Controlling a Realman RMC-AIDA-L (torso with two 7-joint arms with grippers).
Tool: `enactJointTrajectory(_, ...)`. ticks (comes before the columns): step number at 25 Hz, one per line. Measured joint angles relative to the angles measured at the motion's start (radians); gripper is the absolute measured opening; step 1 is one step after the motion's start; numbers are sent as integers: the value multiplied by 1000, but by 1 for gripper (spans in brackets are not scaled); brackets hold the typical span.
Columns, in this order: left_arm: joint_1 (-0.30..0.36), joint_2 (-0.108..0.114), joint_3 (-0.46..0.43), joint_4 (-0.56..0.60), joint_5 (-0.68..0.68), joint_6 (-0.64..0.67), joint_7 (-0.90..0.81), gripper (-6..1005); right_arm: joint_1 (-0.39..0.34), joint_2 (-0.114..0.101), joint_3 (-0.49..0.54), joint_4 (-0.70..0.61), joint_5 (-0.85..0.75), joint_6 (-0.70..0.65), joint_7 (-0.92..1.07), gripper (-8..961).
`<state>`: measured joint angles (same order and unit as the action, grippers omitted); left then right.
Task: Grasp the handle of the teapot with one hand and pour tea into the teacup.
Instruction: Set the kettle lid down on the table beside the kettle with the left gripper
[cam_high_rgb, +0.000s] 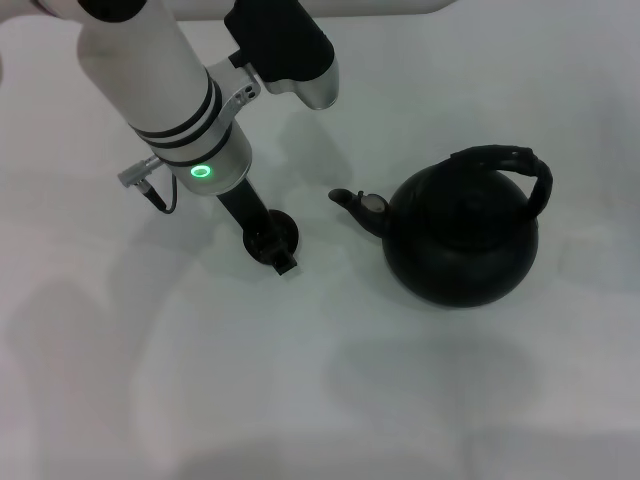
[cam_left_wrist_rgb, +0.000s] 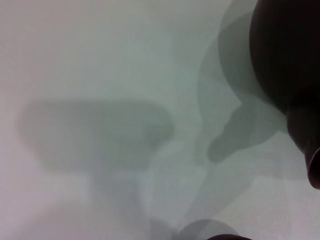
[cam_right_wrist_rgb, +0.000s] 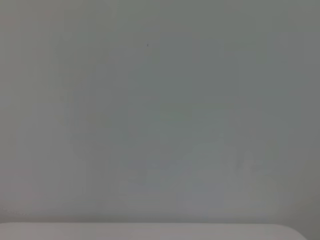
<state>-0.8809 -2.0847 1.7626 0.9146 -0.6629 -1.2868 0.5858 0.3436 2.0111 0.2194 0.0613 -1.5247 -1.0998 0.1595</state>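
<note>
White surface (cam_high_rgb: 200, 400) carried the teapot (cam_high_rgb: 460, 240); its handle (cam_high_rgb: 505, 165) lay right of the left gripper (cam_high_rgb: 272, 243), which hovered over the teacup (cam_high_rgb: 285, 230). Finger state unclear.

Plain white table (cam_high_rgb: 450, 400), black teapot (cam_high_rgb: 460, 240) standing right, small teacup (cam_high_rgb: 275, 235) left of it

Probably a lab or robot test bench rather than a home kitchen. Plain white tabletop (cam_high_rgb: 420, 400) filling the head view, bare and seamless, marked only by soft overlapping shadows. Staged with just 2 props, a matte black teapot (cam_high_rgb: 462, 240) and a small dark teacup (cam_high_rgb: 272, 238). White robot arm (cam_high_rgb: 150, 70) with a green status ring reaching in from above. Only featureless pale surface in the right wrist view.
</note>
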Motion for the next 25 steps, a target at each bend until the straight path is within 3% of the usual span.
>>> enactJointTrajectory(16, -1, 0, 0, 6, 3, 1, 0, 807, 4, 0, 0, 0, 0, 0, 0, 877)
enactJointTrajectory(25, 21, 4, -3, 68, 5, -13, -3, 840, 5, 0, 0, 0, 0, 0, 0, 878)
